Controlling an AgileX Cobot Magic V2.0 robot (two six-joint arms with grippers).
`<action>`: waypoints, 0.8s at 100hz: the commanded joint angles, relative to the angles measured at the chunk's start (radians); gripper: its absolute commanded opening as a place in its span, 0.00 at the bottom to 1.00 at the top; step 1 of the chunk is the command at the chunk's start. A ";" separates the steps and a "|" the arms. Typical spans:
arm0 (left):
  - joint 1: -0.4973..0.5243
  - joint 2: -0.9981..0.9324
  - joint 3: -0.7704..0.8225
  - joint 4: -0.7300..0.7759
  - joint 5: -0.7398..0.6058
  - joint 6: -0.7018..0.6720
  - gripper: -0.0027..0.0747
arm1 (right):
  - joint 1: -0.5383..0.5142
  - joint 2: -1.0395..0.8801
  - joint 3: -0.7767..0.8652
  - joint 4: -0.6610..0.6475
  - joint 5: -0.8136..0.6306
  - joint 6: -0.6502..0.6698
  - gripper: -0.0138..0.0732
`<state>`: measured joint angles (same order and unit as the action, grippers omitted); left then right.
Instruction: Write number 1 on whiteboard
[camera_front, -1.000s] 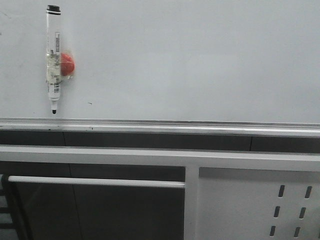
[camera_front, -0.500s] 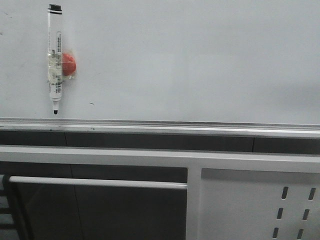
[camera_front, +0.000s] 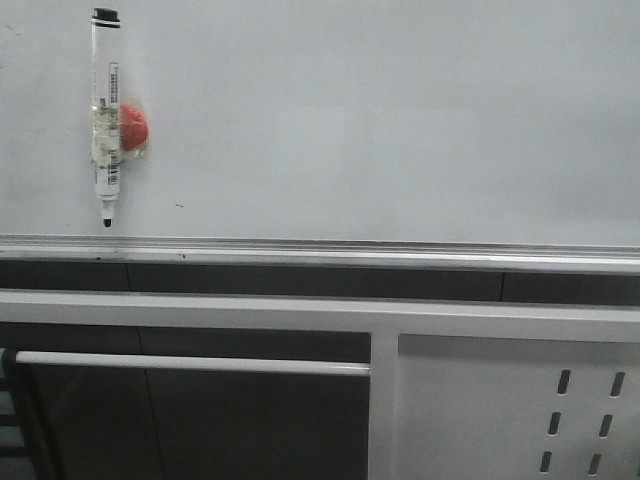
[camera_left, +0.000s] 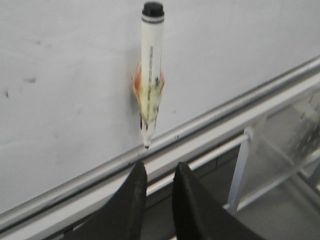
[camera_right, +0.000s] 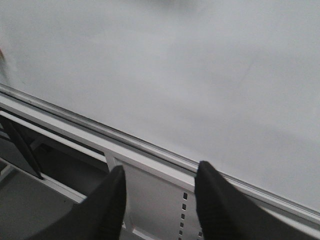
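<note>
Marker (camera_front: 106, 115) hangs on whiteboard (camera_front: 400, 120), at 12 o'clock from left end effector (camera_left: 155, 187), narrowly open, empty. Right end effector (camera_right: 160, 192) agape, empty. Approach squarely, clamp mid-barrel.

My left gripper (camera_left: 156, 182) shows only in its own wrist camera — two dark fingers (camera_left: 131, 205) rising side by side with a narrow gap between the tips, nothing held in that gap. My right gripper (camera_right: 162, 185) shows the same way in its wrist camera, its fingers (camera_right: 107, 205) spread well apart and holding nothing. Neither arm reaches into the front camera — no link, wrist or fingertip appears there.
</note>
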<state>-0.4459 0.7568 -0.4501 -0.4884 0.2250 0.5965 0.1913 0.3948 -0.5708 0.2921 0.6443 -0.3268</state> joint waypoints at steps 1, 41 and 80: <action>-0.041 0.051 -0.018 -0.093 -0.240 -0.013 0.20 | -0.001 0.016 -0.036 0.017 -0.069 -0.012 0.50; -0.048 0.288 -0.009 -0.174 -0.425 -0.018 0.54 | -0.001 0.016 -0.036 0.013 -0.072 -0.012 0.50; -0.208 0.375 -0.007 -0.172 -0.626 -0.090 0.54 | -0.001 0.029 -0.036 0.013 -0.126 -0.012 0.50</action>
<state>-0.6158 1.1269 -0.4340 -0.6616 -0.2907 0.5241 0.1913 0.4007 -0.5708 0.2984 0.6023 -0.3290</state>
